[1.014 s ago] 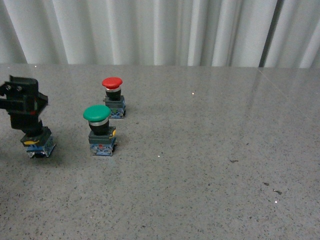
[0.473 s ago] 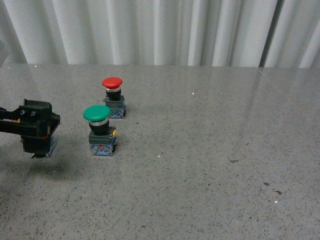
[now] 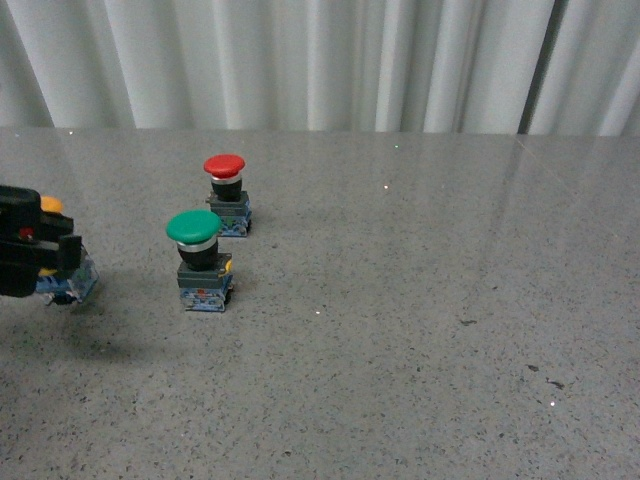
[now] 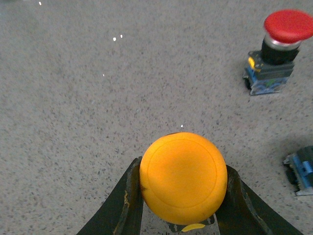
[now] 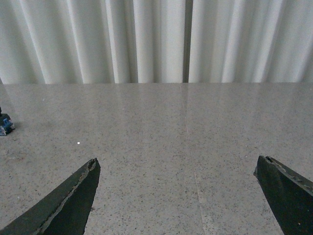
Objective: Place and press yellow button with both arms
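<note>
Yellow button (image 4: pixel 183 177) sits clamped between the fingers of our left claw (image 4: pixel 182 169), so we reckon the grab's done but placing and pressing are both left, and our right claw (image 5: pixel 181 196) hangs wide open over the worktop (image 5: pixel 156 127), empty.

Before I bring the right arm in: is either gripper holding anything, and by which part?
The left gripper holds the yellow button, fingers clamped on its body between cap and base. The right gripper is open and empty.
</note>
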You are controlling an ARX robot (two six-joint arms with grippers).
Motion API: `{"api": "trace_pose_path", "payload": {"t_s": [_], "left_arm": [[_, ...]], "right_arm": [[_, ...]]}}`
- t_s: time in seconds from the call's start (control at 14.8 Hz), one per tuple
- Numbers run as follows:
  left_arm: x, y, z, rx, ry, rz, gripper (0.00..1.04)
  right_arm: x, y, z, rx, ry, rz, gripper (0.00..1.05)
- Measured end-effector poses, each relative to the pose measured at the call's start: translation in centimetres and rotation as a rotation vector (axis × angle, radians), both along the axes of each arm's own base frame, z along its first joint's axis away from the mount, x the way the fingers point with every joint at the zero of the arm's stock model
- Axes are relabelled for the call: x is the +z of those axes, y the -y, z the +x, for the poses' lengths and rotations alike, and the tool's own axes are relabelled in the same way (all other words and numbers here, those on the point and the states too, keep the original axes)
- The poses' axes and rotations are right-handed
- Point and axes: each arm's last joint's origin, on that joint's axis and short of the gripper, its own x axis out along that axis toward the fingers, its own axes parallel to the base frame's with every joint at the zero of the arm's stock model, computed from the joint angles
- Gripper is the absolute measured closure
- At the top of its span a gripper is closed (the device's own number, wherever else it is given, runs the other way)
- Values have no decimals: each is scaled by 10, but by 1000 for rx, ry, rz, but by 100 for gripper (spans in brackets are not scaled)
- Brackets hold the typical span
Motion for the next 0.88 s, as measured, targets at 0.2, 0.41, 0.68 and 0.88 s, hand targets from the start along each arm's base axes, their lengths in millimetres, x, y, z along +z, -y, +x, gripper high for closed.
{"api": "trace_pose_path", "payload": {"t_s": [0.2, 0.41, 0.68, 0.88], "left_arm": [[76, 34, -13, -85, 214, -20, 73], [101, 85, -11, -186, 277, -69, 73], [58, 144, 3, -247, 147, -109, 73], [32, 159, 21, -218, 79, -136, 73]], "right_arm": [[0, 0, 0, 0, 0, 0, 6], [0, 0, 0, 0, 0, 0, 6], [0, 0, 0, 0, 0, 0, 6], [0, 0, 0, 0, 0, 0, 6]]}}
